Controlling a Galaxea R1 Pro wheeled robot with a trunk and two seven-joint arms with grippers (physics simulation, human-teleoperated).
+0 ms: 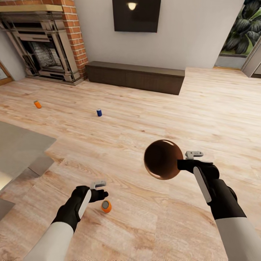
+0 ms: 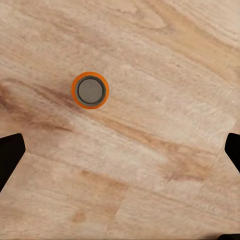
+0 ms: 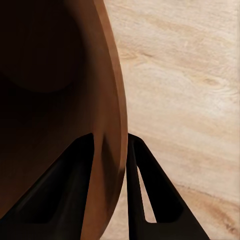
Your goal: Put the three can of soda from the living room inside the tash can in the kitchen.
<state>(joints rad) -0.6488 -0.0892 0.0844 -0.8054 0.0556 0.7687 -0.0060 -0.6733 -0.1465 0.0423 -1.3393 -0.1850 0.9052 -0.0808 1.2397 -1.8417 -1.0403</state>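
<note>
The orange can (image 1: 106, 206) stands at the open left hand's (image 1: 102, 191) eleven o'clock; centring first seems wise. The right hand (image 3: 111, 150) pinches the bin's (image 1: 162, 159) rim.

- An orange soda can (image 2: 90, 90) stands upright on the light wood plank floor (image 2: 165, 60), seen from straight above: a grey-silver round top ringed by the orange wall.
- The two dark fingertips (image 2: 9, 155) of the left gripper (image 2: 120, 152) show at opposite edges of the picture, spread wide apart.
- The can lies beyond the line between the fingertips, nearer one of them, touching neither.
</note>
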